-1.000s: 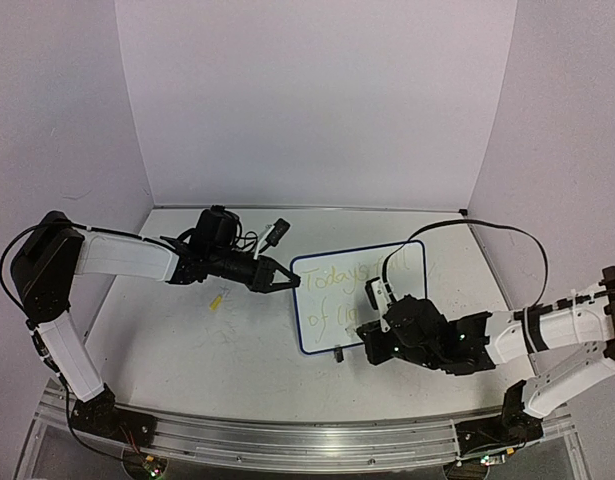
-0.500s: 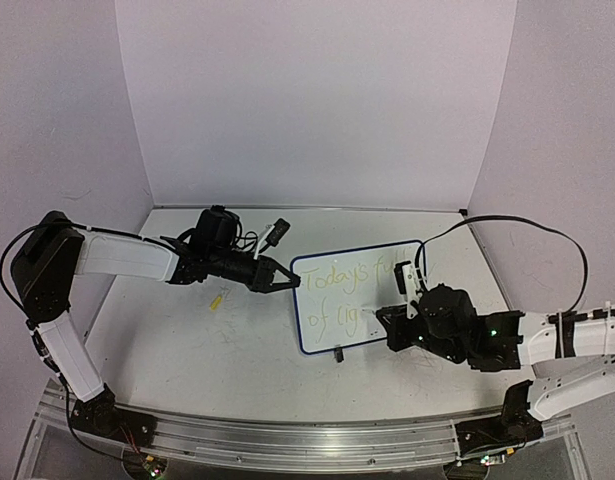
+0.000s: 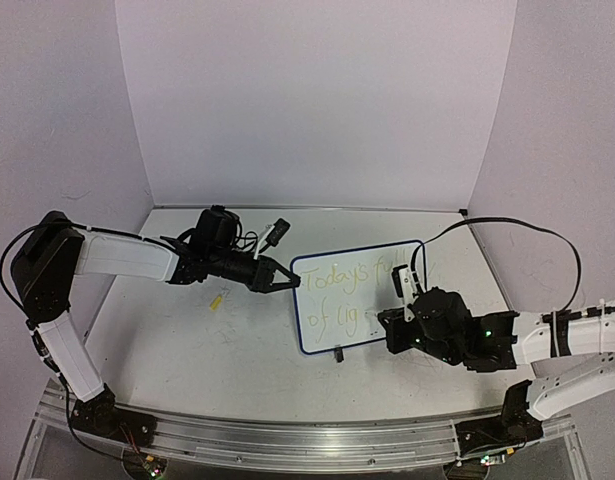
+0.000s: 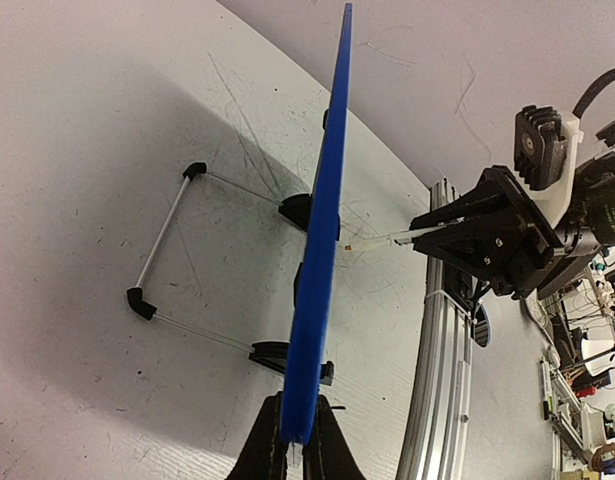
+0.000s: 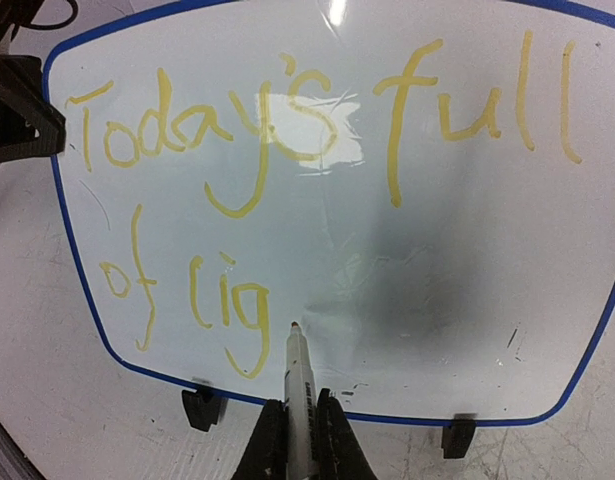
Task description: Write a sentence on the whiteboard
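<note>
The whiteboard [image 3: 332, 300] stands upright on the middle of the worktop [image 3: 207, 350]. The left claw [image 3: 284, 281] is clamped on its left edge. The right claw [image 5: 295, 425] is closed around a marker [image 5: 295, 370], whose tip seems to touch the board just right of "lig" in the sentence [image 5: 287, 130].

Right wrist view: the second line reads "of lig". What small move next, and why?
Probably shift the marker tip slightly up and right, then stroke down to start an "h". The sentence ends at "lig", the tip sits just right of the "g", the right gripper grips the marker, and the left gripper clamps the whiteboard edge.
</note>
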`<action>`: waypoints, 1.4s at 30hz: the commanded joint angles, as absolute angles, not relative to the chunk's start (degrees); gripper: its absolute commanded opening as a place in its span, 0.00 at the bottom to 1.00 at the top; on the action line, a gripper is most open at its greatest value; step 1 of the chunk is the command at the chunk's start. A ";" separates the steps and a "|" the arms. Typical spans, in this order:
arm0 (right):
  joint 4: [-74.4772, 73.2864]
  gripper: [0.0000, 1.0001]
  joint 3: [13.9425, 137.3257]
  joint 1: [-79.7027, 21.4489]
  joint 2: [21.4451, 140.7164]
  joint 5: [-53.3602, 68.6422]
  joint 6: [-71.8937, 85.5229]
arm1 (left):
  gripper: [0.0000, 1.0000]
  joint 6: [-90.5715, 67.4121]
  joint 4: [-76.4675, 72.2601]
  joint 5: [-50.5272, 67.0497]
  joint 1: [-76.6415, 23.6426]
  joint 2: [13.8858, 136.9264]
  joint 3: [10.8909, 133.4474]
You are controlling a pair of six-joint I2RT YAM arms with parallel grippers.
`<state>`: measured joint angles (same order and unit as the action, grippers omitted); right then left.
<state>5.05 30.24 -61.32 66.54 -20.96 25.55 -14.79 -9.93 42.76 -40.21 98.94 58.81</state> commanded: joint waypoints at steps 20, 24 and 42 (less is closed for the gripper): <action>6.17 0.00 33.59 -61.28 68.03 -24.01 23.77 | 0.00 -13.16 -8.17 40.61 -40.79 98.17 60.29; 6.51 0.00 33.88 -61.28 68.03 -24.45 23.65 | 0.00 -13.13 -8.18 40.69 -40.78 98.17 60.29; 9.98 0.00 35.69 -61.26 70.72 -23.85 21.52 | 0.00 -13.18 -8.13 40.76 -40.78 98.00 60.22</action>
<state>6.96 33.39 -61.32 70.13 -24.08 22.60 -14.79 -9.93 42.78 -40.21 98.94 58.81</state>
